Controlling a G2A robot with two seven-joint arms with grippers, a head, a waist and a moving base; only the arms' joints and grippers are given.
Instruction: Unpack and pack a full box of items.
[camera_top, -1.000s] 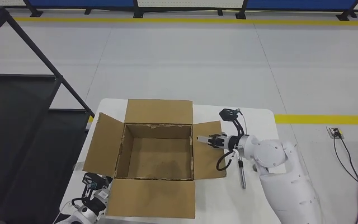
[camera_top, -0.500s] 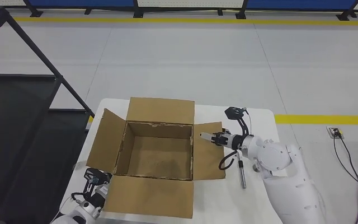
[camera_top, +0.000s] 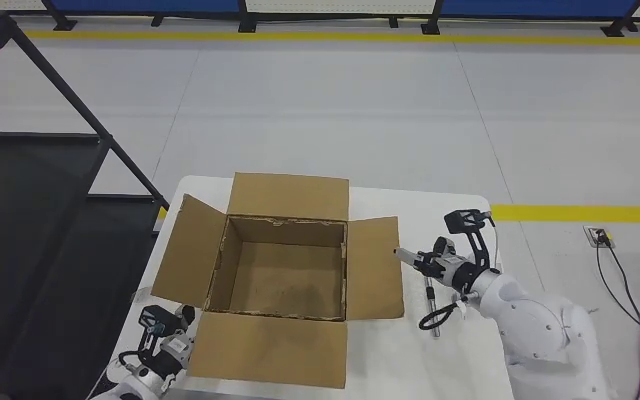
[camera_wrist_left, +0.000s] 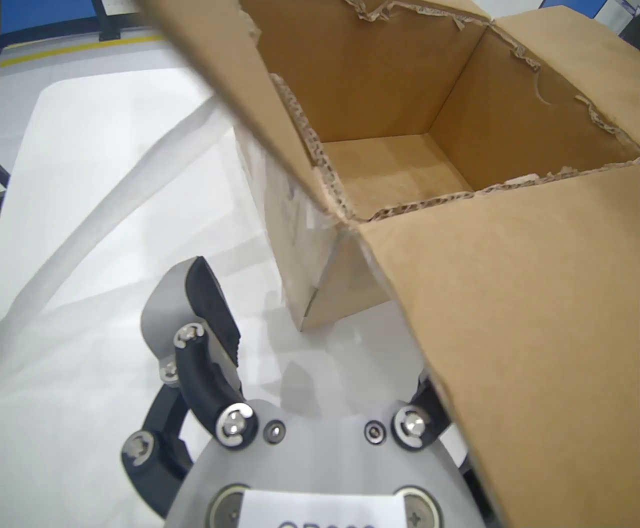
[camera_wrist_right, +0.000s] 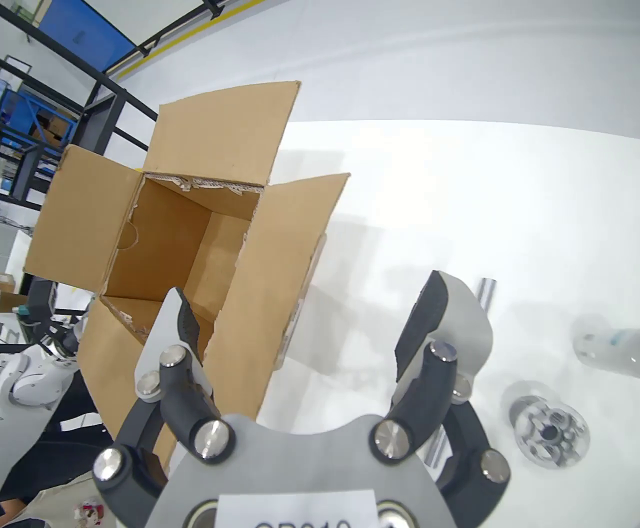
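One metal rod (camera_top: 434, 330) lies just beside your right gripper (camera_top: 403, 255), on the side away from the empty box (camera_top: 285, 232), its length running along the box's side. The fingers (camera_wrist_right: 440, 310) stand apart and hold nothing; this arm is nearer.

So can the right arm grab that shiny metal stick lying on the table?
Probably yes. The right gripper is open, and the metal stick lies on the bare table right beside it, with nothing on top. The box flap is off to the other side, out of the way.
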